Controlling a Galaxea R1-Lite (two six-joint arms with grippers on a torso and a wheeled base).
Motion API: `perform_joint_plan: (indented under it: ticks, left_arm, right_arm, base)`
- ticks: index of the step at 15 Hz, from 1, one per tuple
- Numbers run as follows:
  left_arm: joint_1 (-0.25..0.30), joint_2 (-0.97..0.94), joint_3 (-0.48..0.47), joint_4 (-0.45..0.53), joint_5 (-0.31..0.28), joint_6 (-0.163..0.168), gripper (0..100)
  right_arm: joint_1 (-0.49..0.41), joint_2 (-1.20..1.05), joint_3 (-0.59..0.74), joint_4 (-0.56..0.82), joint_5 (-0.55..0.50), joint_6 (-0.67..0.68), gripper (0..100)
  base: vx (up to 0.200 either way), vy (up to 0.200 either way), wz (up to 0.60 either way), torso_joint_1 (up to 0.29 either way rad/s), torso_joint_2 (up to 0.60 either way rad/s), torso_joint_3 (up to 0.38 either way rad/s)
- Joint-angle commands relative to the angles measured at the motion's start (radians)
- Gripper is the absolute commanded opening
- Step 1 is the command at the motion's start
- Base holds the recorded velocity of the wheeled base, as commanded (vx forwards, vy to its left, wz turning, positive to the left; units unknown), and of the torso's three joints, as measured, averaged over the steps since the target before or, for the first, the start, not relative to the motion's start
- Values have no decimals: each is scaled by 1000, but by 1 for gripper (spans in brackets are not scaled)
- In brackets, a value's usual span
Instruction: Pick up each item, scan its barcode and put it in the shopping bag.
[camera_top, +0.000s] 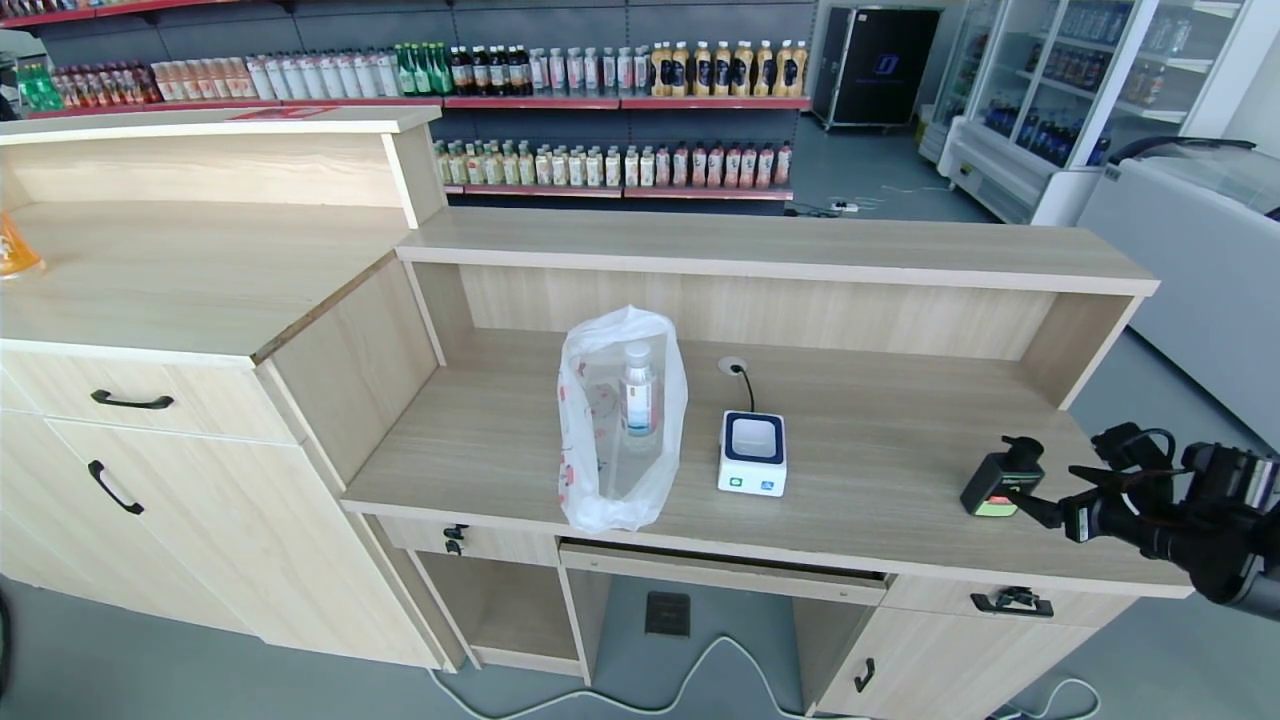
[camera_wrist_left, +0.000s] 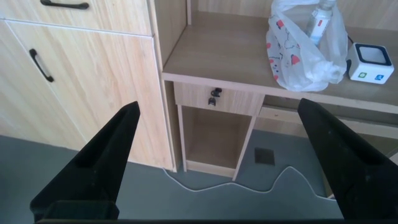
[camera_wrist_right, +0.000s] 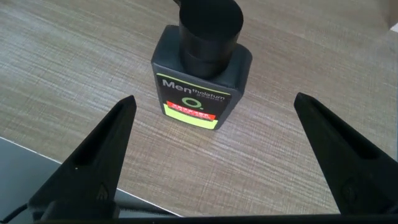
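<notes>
The right end effector (camera_wrist_right: 212, 99) and the left end effector (camera_wrist_left: 217, 104) each have two matte black fingers (camera_wrist_right: 93, 162), wedge-shaped, narrow at the tip. Behind the right one, black cables (camera_top: 1140, 445) loop over the black wrist (camera_top: 1185, 535).

Shop, checkout area. Wooden checkout desk (camera_top: 880, 440) lies below the right tool (camera_wrist_right: 214, 102). Barcode scanner (camera_top: 752, 452) and plastic shopping bag (camera_top: 620, 420) stand on it to the tool's left. Far ahead of the tool: long shelves (camera_top: 620, 102) of bottled drinks, glass-door fridges (camera_top: 1050, 90), chest freezer (camera_top: 1200, 230).
</notes>
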Motion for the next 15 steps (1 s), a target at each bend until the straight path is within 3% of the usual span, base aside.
perform_joint_plan:
  ticks: [1, 15]
  left_arm:
    - [0, 0, 0, -1, 0, -1, 100]
    - [0, 0, 0, -1, 0, -1, 100]
  right_arm:
    - [17, 29, -24, -1, 0, 0, 100]
    - [78, 138, -117, -43, -3, 14, 100]
  base:
    - [0, 0, 0, 0, 0, 0]
    - [0, 0, 0, 0, 0, 0]
